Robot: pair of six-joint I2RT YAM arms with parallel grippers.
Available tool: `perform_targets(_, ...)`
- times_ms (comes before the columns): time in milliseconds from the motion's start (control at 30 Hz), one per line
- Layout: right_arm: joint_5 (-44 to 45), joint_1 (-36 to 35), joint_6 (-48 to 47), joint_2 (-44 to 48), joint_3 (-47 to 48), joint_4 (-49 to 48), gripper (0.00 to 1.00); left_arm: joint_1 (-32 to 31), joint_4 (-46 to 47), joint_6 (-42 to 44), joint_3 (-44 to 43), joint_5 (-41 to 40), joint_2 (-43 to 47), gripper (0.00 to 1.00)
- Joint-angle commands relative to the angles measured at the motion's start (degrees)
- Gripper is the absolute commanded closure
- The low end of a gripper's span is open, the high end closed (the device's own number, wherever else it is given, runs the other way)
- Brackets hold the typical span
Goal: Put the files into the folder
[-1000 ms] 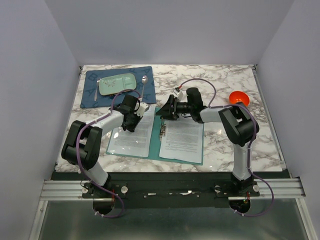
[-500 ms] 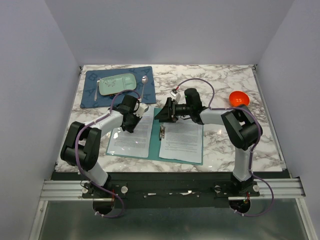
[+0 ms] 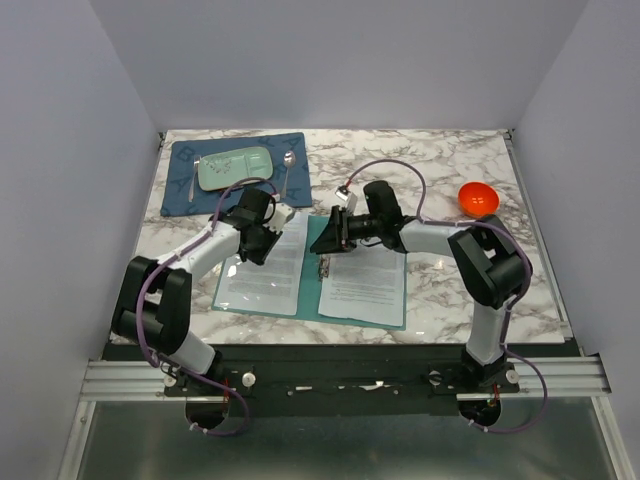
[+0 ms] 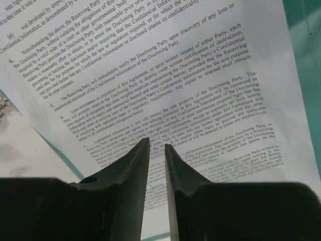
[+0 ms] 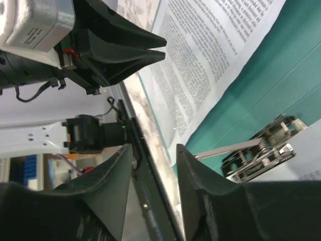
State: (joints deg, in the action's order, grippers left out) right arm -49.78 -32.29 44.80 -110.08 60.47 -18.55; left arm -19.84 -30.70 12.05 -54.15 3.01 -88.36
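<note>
Top external: folder (image 3: pixel 312 292) holds files (image 3: pixel 365 285); left pincer (image 4: pixel 157 144) slightly open, right pincer (image 5: pixel 154 149) parted, both empty.

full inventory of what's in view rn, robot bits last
table: 1, white-grey marble, under everything
folder: 1, teal, open flat, near centre
paper sheets: 2, white with black text, one on the left flap, one on the right flap
clip: 1, metal, at the folder's spine
placemat: 1, dark blue, far left
tray: 1, pale green, on the placemat
spoon: 1, silvery, right part of the placemat
thin utensil: 1, left part of the placemat, kind unclear
bowl: 1, orange-red, far right
left gripper: 1, black, over the left sheet, slightly open
right gripper: 1, black, by the clip, open
</note>
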Motion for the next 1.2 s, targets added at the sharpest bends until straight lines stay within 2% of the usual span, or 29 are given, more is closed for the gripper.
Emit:
perform_targets(0,2.2,-0.3,-5.1,5.0,1.4,2.9,0.63,0.3,-5.8,-2.0,-5.6,1.6,5.3,0.57)
perform_targets(33,2.4,-0.3,-5.9,5.7,1.6,3.3,0.78,0.3,-6.3,-2.6,-6.6,2.8,5.6,0.53)
perform_targets(100,2.8,-0.3,-7.3,7.4,1.3,2.8,0.98,0.3,-8.1,-3.9,-9.6,4.0,6.1,0.41)
perform_targets(133,3.1,-0.3,-7.6,8.1,0.0,1.6,0.99,0.3,-8.5,-4.7,-10.7,4.9,5.9,0.35)
perform_targets(167,3.6,-0.3,-7.9,8.9,-0.9,0.5,0.99,0.2,-8.9,-5.2,-12.7,6.4,5.2,0.27)
perform_targets(367,11.6,-0.7,-8.8,15.2,-11.8,-9.2,0.99,-3.6,-9.7,-8.5,-18.7,8.5,-1.4,0.11)
perform_targets(533,18.7,-3.6,-12.5,15.5,-14.1,-10.4,0.99,-8.2,-7.0,-10.9,-22.0,6.7,-7.6,0.09)
perform_targets(867,32.5,-8.0,-15.2,13.1,-14.2,-12.7,0.99,-10.1,-4.5,-15.5,-34.4,7.9,-19.2,0.04)
perform_targets(1033,36.2,-9.1,-15.5,13.1,-14.9,-13.9,0.99,-11.5,-3.8,-17.1,-35.9,7.4,-22.3,0.01)
perform_targets(1167,42.6,-10.5,-15.5,14.0,-17.0,-15.6,0.99,-12.1,-2.3,-20.1,-34.5,6.8,-23.9,0.01)
